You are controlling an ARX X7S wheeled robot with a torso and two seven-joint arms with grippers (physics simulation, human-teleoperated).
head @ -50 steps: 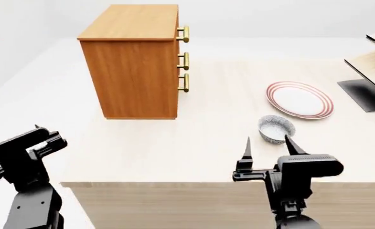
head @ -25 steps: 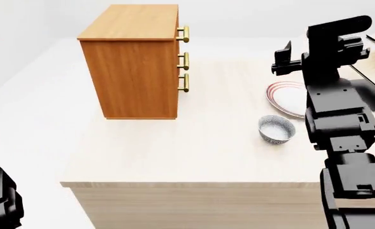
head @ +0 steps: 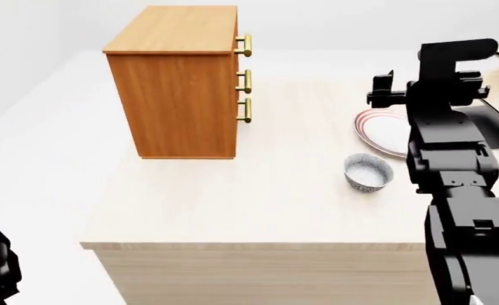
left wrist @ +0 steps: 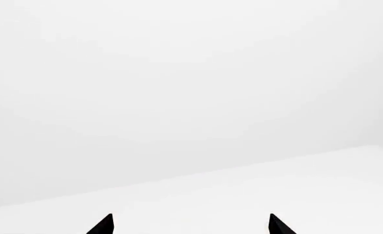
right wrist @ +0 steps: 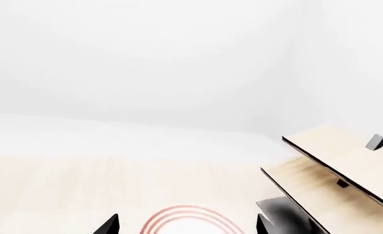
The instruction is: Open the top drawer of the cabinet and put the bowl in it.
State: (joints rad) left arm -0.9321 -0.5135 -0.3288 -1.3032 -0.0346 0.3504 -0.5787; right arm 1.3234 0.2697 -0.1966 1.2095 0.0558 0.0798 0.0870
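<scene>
We are holding our right gripper (right wrist: 188,226) spread wide above the plate (head: 383,130), right of the cabinet (head: 177,82); our left gripper (left wrist: 190,225) is gaping wide too, empty.

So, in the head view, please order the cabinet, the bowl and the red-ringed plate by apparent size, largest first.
1. The cabinet, by far.
2. The plate, though the right arm hides part of it.
3. The bowl, smallest even though nearer the camera.
</scene>
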